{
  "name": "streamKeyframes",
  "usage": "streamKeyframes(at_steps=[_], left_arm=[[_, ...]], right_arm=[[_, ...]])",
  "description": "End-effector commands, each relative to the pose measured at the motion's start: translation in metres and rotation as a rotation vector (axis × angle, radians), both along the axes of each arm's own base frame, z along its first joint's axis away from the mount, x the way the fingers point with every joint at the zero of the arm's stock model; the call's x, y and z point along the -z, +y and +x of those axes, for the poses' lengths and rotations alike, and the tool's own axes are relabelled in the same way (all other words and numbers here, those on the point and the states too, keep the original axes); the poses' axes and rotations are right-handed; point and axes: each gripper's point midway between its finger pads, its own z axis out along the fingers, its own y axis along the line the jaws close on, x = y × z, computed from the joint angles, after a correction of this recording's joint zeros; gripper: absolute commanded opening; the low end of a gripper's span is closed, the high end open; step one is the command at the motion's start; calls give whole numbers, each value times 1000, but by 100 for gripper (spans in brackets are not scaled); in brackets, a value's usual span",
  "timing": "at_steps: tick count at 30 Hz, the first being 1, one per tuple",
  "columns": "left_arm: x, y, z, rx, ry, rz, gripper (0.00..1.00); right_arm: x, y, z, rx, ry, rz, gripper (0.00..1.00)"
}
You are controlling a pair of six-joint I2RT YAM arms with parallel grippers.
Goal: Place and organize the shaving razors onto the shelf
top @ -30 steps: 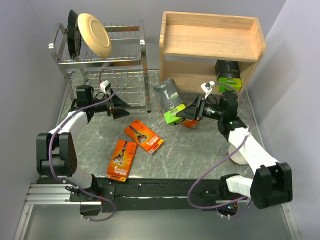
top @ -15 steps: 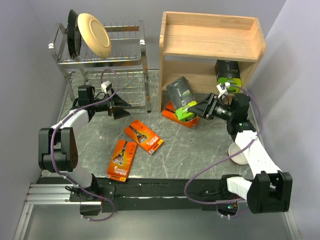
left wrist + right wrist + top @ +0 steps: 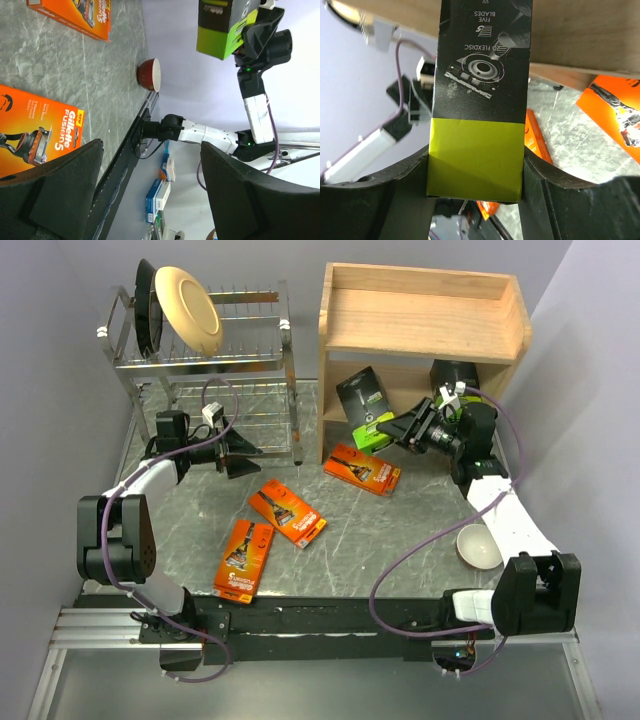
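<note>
Right gripper (image 3: 392, 430) is clamped on the lime end of the black pack (image 3: 364, 405), jaws about half spread with pads on its two side edges. The pack is held off the table in front of the shelf (image 3: 326, 350), at the left half of the lower tier's opening.

Key relation: the pack's long axis runs 11-to-5 o'clock in the top view, black end leading toward the opening and gripper trailing at 5. Judged next: push along 11–12 and level the tilt.

A second black pack (image 3: 450, 371) sits at the tier's right end, partly hidden by the arm.

Left gripper (image 3: 236, 452) has its jaws wide with nothing in them, parked by the dish rack (image 3: 200, 360). Three orange packs (image 3: 287, 512) lie flat on the table. The middle one is at 5 o'clock from the left gripper, so the left arm is nearer to it.
</note>
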Motion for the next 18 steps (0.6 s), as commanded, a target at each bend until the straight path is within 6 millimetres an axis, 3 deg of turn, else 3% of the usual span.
streamKeyframes(at_steps=[1,6,11,14,18], left_arm=[[-5,1,-6,10,-65,10,84],[-4,2,-1,5,-88,28,84],[-1,2,-5,2,-75,44,84],[2,3,-8,2,-80,52,84],[2,4,-12,0,-87,66,84]], right_arm=[[-53,12,16,71,-116,33,12],[-53,38,29,87,-59,54,9],[-34,44,51,157,81,47,10],[-25,51,56,187,157,57,22],[-18,63,58,176,187,50,28]])
